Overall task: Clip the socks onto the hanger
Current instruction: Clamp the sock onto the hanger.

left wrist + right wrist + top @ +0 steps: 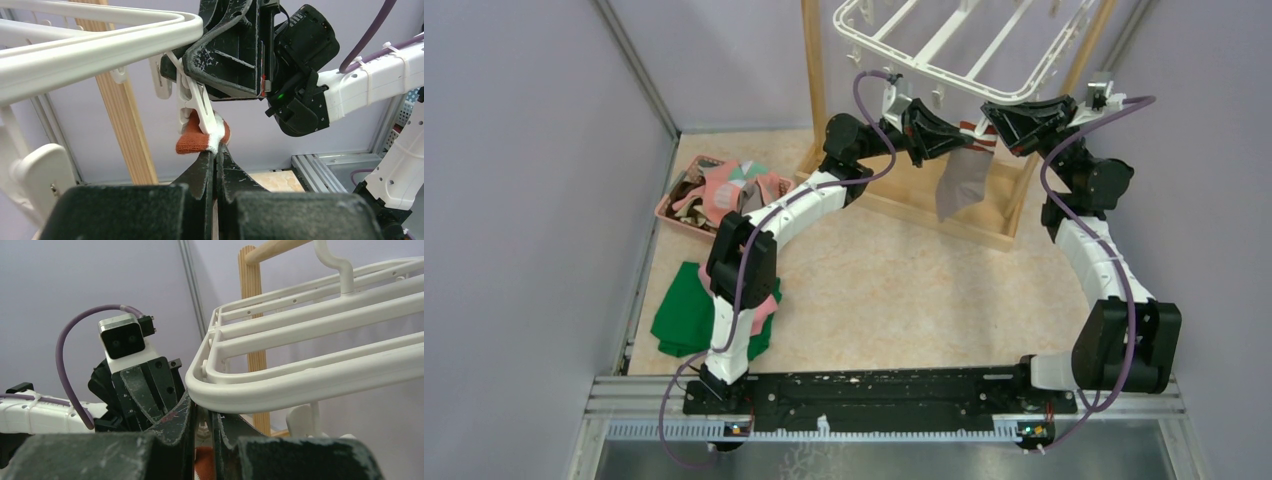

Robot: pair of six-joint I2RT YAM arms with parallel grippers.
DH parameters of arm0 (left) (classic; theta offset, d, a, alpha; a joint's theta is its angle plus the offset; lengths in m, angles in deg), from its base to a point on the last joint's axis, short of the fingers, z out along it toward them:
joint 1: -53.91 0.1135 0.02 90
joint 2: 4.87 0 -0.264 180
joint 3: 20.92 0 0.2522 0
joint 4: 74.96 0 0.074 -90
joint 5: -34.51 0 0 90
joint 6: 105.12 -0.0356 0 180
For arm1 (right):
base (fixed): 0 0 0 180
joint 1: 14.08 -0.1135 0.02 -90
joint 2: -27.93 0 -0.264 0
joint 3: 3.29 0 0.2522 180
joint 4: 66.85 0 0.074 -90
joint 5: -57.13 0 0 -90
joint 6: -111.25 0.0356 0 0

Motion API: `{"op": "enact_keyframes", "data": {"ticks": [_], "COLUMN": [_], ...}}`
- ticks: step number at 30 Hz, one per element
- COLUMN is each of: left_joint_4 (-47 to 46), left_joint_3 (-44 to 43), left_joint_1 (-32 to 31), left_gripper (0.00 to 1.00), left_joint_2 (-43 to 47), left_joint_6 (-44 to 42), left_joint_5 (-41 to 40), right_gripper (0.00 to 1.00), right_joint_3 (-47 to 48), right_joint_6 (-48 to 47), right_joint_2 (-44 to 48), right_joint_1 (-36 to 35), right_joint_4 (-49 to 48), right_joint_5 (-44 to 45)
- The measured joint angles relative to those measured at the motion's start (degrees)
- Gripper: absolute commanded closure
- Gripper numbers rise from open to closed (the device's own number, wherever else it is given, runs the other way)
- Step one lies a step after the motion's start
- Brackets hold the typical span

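A grey-brown sock [959, 185] with a red-white striped cuff hangs below the near rim of the white hanger [964, 60]. My left gripper [966, 140] is shut on the cuff [192, 142] from the left, fingertips meeting at its white stripe [217, 150]. A white clip [194, 107] dangling from the hanger rim [100, 45] has its jaws on the cuff. My right gripper [994, 125] comes from the right and is shut on the clip's upper end, just under the rim [300, 385]. Red cuff fabric [202, 462] shows between its fingers [172, 425].
A pink basket [676, 215] holding several more socks sits at the far left. A green cloth [686, 312] and a pink cloth [767, 310] lie beside the left arm. The wooden frame stand [812, 80] carries the hanger. Grey walls close both sides.
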Motion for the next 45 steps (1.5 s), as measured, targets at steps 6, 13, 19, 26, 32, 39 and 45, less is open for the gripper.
{"op": "enact_keyframes", "data": {"ticks": [6,13,19,26,32,39,45], "left_joint_4": [2.32,5.75,7.15,7.19,6.99,5.33,5.31], "left_joint_3": [0.0,0.02,0.02,0.02,0.02,0.02,0.02], "left_joint_1": [0.0,0.0,0.0,0.0,0.0,0.0,0.0], "left_gripper": [1.0,1.0,1.0,1.0,1.0,1.0,1.0], "left_joint_2": [0.0,0.0,0.0,0.0,0.0,0.0,0.0], "left_joint_6": [-1.18,-4.26,-5.35,-5.09,-4.33,-2.84,-2.64], "left_joint_5": [-1.09,-3.08,-4.68,-5.57,-5.77,-5.7,-5.73], "right_gripper": [0.95,0.96,0.96,0.95,0.94,0.88,0.73], "right_joint_3": [0.0,0.0,0.0,0.0,0.0,0.0,0.0], "right_joint_6": [0.11,0.13,0.13,0.11,-0.28,-2.56,-3.08], "right_joint_2": [0.0,0.0,0.0,0.0,0.0,0.02,0.11], "right_joint_1": [0.0,0.0,0.0,0.0,0.0,0.0,-0.02], "right_joint_4": [0.0,0.02,0.04,0.09,0.5,3.08,4.09], "right_joint_5": [-0.04,-0.04,-0.07,-0.11,-0.11,-0.02,-0.04]}}
